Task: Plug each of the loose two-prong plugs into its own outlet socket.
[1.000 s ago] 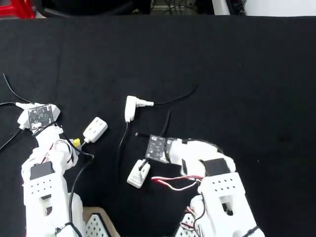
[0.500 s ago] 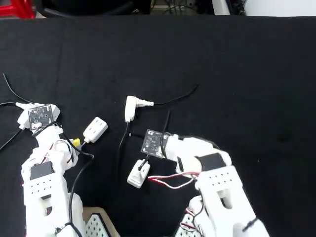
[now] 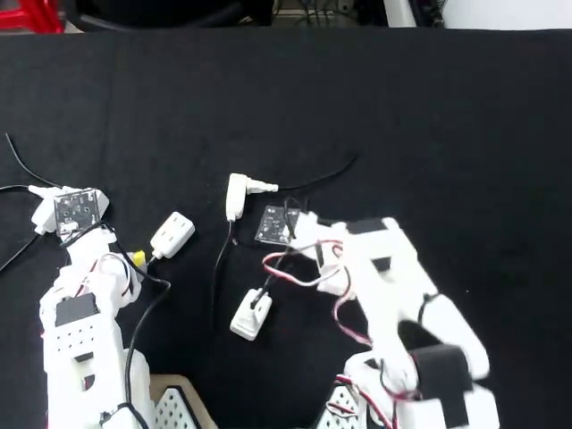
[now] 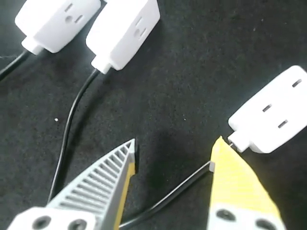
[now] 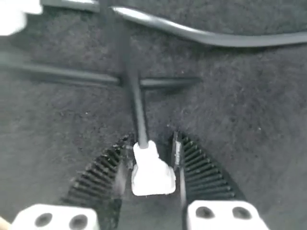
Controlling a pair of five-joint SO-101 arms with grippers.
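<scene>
My right gripper (image 5: 151,143) is part open around a small white plug (image 5: 151,173), whose black cord (image 5: 138,103) runs away over the cloth. From above, that gripper (image 3: 290,213) sits beside a white outlet socket (image 3: 236,196), which has another white plug (image 3: 262,187) against its end. My left gripper (image 4: 175,143) stands open just over the cloth with nothing between its fingers. Its yellow finger (image 4: 235,179) is close to the cord end of a white socket (image 4: 276,117), also seen from above as the socket (image 3: 172,234). Two more sockets (image 4: 57,21) (image 4: 124,31) lie farther off.
Another white socket (image 3: 251,314) with a dark piece on top lies near the front, by the right arm's red and white wires (image 3: 299,268). Black cords (image 3: 219,259) cross the black cloth (image 3: 447,134). The far and right parts of the cloth are free.
The right arm has lowered its gripper a little and turned it, hardly moving it across the table. The left arm has not moved.
</scene>
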